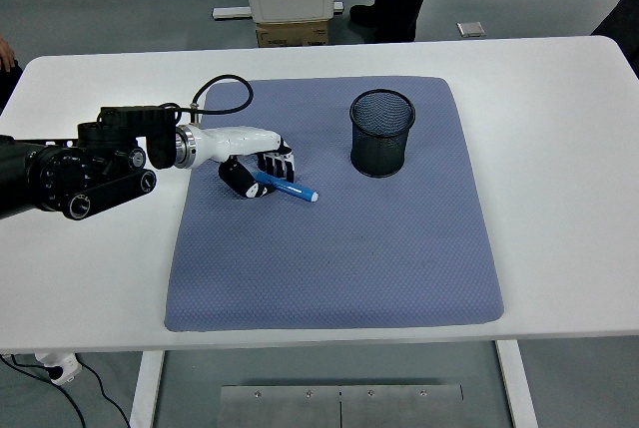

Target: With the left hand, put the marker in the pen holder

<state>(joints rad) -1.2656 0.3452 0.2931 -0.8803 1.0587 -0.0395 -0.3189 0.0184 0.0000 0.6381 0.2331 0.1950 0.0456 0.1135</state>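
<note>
Table (559, 248) of smooth white laminate fills the view, its near edge running along the bottom, and a blue-grey mat (339, 268) with a fine dimpled weave and rounded corners lies flat on it. Toward the mat's left side the left hand (255, 164), white-shelled with black jointed fingers, is curled around one end of the marker (290, 189), a slim blue cylinder with a white tip (that tip slants toward the mat's near right). Whether the tip touches the mat is hard to make out, and the gripped end is hidden under the fingers. Left of the mat the bulky black forearm is cut off by the picture's edge. Farther back on the mat stands the pen holder (381, 134), a round cup of black wire mesh, well apart from the marker.
</note>
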